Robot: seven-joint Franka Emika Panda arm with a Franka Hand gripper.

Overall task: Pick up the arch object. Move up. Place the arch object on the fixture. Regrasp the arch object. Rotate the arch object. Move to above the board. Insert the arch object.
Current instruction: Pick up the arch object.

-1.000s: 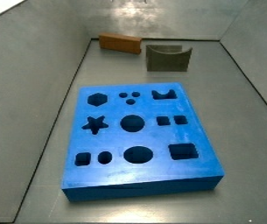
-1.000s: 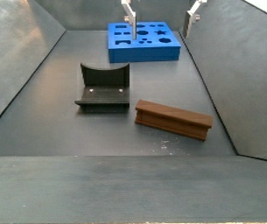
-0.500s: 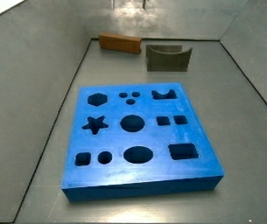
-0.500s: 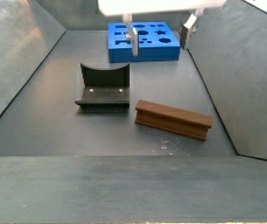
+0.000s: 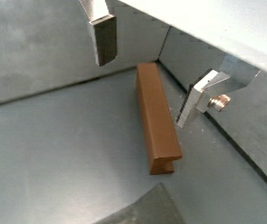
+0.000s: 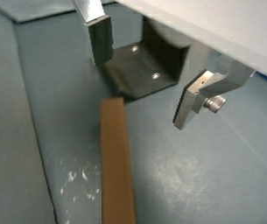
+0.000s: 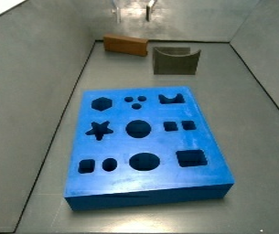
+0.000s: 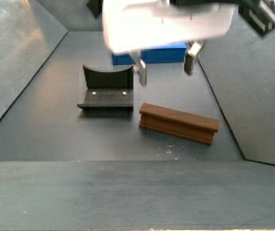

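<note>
Fingers spread wide and gripping nothing, the hand (image 8: 164, 68) hangs above the arch object (image 8: 177, 123), which lies flat on the counter (image 8: 104, 144) beneath it, with the fixture (image 8: 107, 90) just beside.

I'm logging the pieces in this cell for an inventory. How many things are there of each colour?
Orange-brown: 1, the arch object
Dark grey: 1, the fixture
Blue: 1, the board
Total: 3
The open gripper hangs above the arch object, holding nothing.
</note>
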